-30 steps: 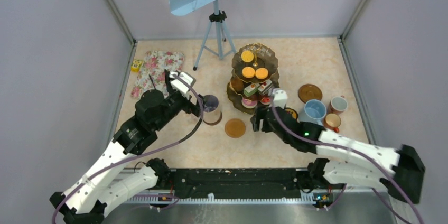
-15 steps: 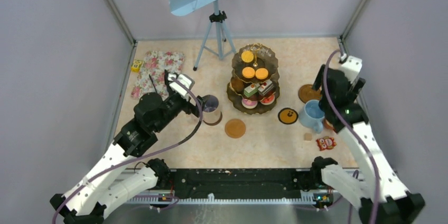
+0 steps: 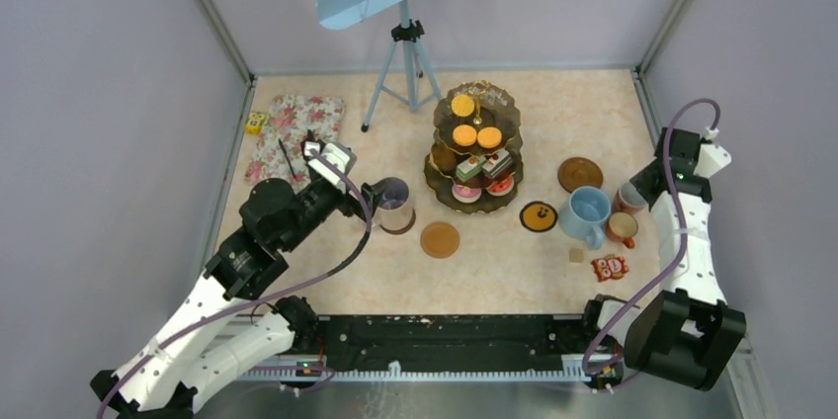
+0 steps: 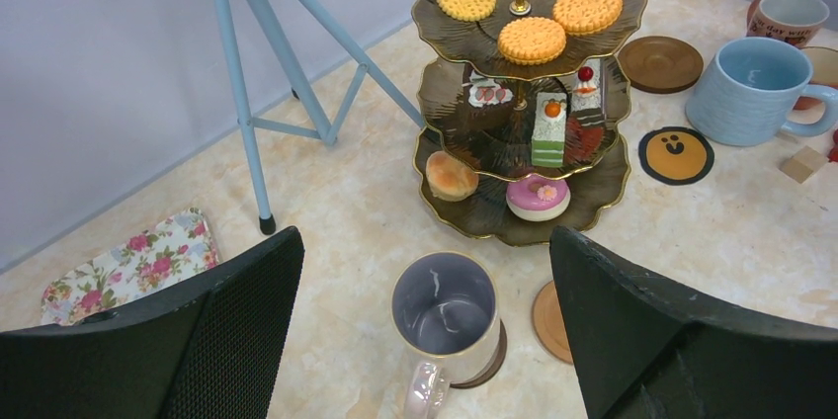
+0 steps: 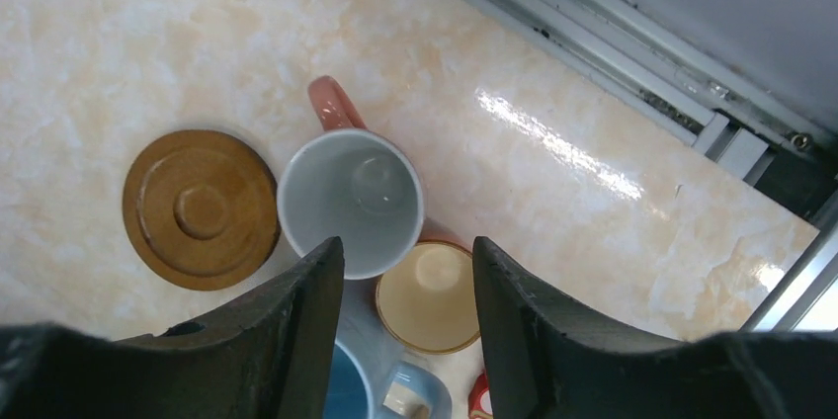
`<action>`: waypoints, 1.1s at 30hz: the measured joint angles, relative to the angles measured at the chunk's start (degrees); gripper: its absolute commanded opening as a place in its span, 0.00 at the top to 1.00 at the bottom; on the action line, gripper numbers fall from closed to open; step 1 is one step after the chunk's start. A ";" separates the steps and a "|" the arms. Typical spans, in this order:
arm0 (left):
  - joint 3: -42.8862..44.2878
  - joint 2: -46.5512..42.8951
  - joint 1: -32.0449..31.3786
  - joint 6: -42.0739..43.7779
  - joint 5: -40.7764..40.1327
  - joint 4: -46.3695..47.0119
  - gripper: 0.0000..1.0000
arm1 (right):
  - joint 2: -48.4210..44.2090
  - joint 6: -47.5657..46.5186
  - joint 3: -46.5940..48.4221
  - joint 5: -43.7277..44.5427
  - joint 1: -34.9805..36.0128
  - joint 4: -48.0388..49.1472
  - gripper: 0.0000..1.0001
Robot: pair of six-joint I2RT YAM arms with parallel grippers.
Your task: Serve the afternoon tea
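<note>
1. Dark, scalloped and gold-rimmed: standing mid-table as the three-tier stand [image 3: 474,147], carrying three orange biscuits [image 4: 534,41] on the top tier and small cakes [image 4: 548,132] on the two lower tiers.
2. Hovering as the left gripper [image 4: 425,236] on the near side of the lilac-white mug [image 4: 445,315], jaws spread wide and clamping nothing.
3. Sitting upright on a brown coaster [image 4: 491,370], left of the stand's base, with the mug's handle pointing toward the left gripper; lying bare just to its right, a second coaster [image 4: 548,320].
4. Hanging as the right gripper [image 5: 407,251] above the two small orange-brown mugs [image 5: 351,202] near the right table edge, jaws apart and gripping neither.
5. Standing upright just left of those two mugs, the large light blue mug [image 3: 588,209]; lying just behind it, a third coaster [image 3: 579,174].
6. Lying flat between the stand and the blue mug, a smiley-face coaster [image 3: 539,216].
7. Lying at the far left corner, the floral mat [image 3: 296,127]; standing behind the stand, a blue tripod [image 3: 400,63].
</note>
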 measured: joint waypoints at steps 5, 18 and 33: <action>0.00 -0.02 0.00 0.00 0.09 0.00 0.01 | 0.11 0.90 -4.66 -4.46 -3.69 1.31 0.47; 0.15 0.50 0.00 0.02 0.09 -0.11 0.01 | 7.72 2.62 -10.10 -7.50 -4.50 12.22 0.71; 0.63 2.23 0.00 0.00 0.04 -0.44 0.01 | 10.54 2.97 -9.11 -4.07 -4.50 14.91 1.00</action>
